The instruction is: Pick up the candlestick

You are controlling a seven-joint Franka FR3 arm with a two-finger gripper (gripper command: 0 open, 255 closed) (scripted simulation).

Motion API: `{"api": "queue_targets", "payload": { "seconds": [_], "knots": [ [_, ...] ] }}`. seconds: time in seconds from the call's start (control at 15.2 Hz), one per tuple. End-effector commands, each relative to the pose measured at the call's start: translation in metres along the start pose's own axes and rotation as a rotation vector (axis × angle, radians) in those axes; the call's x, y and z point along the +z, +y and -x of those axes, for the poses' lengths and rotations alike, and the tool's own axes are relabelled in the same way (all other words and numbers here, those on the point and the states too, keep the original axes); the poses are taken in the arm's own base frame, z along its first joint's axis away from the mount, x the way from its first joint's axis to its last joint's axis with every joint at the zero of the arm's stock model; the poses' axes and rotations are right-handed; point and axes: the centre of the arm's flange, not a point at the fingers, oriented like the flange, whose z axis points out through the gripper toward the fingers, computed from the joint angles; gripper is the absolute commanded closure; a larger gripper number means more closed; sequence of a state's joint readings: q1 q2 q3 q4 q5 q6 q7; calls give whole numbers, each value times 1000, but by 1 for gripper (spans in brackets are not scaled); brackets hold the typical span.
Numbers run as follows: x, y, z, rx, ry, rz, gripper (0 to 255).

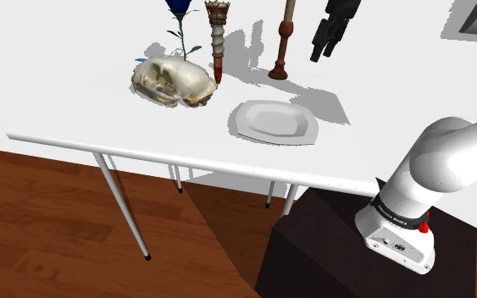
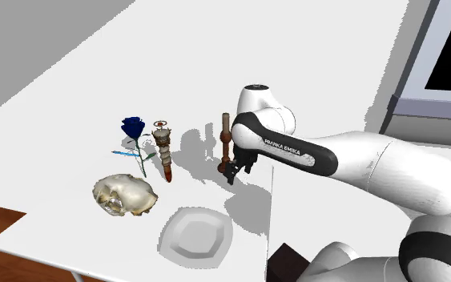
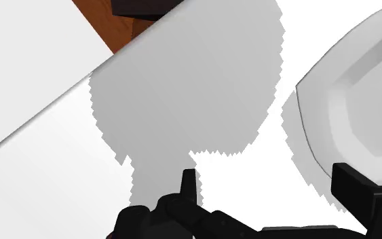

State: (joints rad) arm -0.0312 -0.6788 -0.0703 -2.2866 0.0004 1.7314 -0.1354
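Gripper (image 2: 233, 171) hung empty, fingers spread. The brown candlestick (image 2: 226, 143) stood upright just beside it, towards the shoulder view's left, not yet between the fingers.

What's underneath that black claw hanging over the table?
Bare white table in the gripper's grey shadow, the white plate's rim just beside. The brown candlestick stands alongside, not underneath. The fingers cover a little tabletop.

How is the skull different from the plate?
The skull is bumpy and yellowish; the plate is smooth and pale grey. The skull bulges up high; the plate lies low and flat. Both rest on the white table.
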Motion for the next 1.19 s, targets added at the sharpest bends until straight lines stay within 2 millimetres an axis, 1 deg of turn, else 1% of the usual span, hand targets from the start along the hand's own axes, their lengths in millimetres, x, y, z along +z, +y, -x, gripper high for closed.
{"api": "queue_targets", "payload": {
  "seconds": [0.0, 0.59, 1.12],
  "knots": [
    [1, 17, -12, -12, 53, -17, 0],
    [-6, 99, -74, -65, 281, -97, 0],
    [-19, 169, -131, -112, 483, -169, 0]
  ]
}}
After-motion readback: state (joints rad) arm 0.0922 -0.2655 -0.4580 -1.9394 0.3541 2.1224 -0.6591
